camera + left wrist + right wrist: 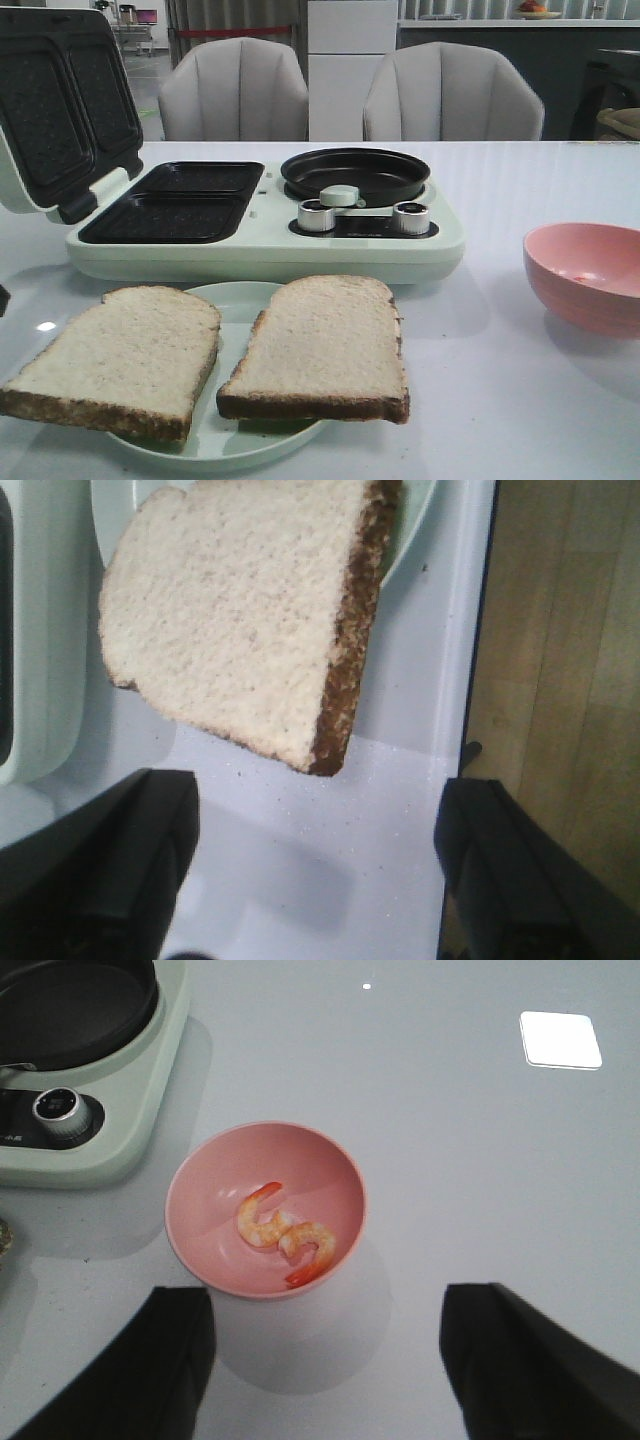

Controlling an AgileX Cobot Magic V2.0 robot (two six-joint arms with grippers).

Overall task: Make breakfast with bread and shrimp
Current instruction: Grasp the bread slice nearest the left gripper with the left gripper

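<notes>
Both the left claw (315,870) and right claw (325,1360) are held wide apart above bread (240,610) and shrimp (285,1235) respectively.

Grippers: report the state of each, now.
Left gripper: open, empty, above the table near a bread slice.
Right gripper: open, empty, above the pink bowl of shrimp.
</notes>
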